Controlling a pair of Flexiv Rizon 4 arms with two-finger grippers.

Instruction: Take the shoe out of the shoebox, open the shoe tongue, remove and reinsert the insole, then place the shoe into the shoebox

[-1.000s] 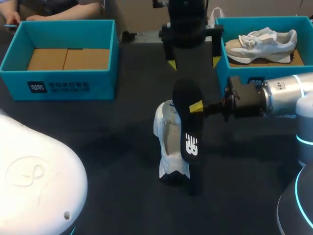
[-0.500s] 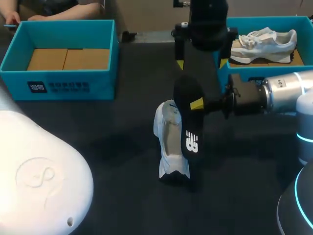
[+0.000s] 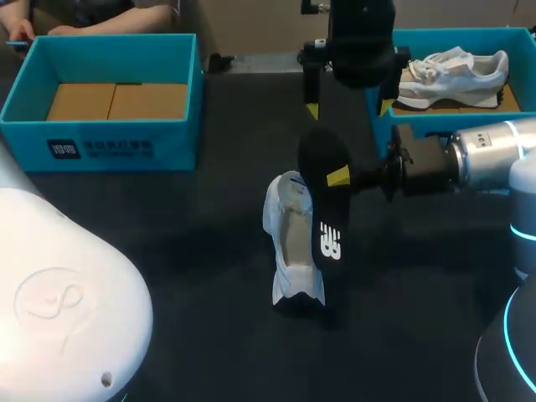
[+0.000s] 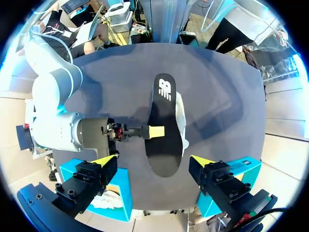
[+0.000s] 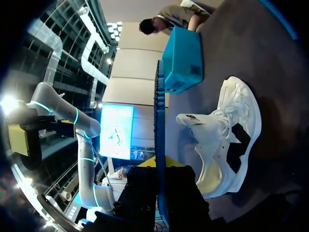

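The black insole (image 3: 322, 197), out of the white shoe (image 3: 293, 243), is held flat just beside it at mid-desk. Our right pincer (image 3: 337, 179) pinches the insole at mid-length, presumably to steer it back inside. Our left pincer (image 3: 348, 108) hovers beyond, spread and empty. The dark desk (image 3: 167, 251) carries a left shoebox (image 3: 100, 146) and a right shoebox (image 3: 410, 134).

Dark table (image 3: 193, 243) with three things on it.
A blue box (image 3: 105, 146) stands at the far left, a second box (image 3: 452, 42) at the far right; a white shoe (image 3: 289, 243) rests near the middle.
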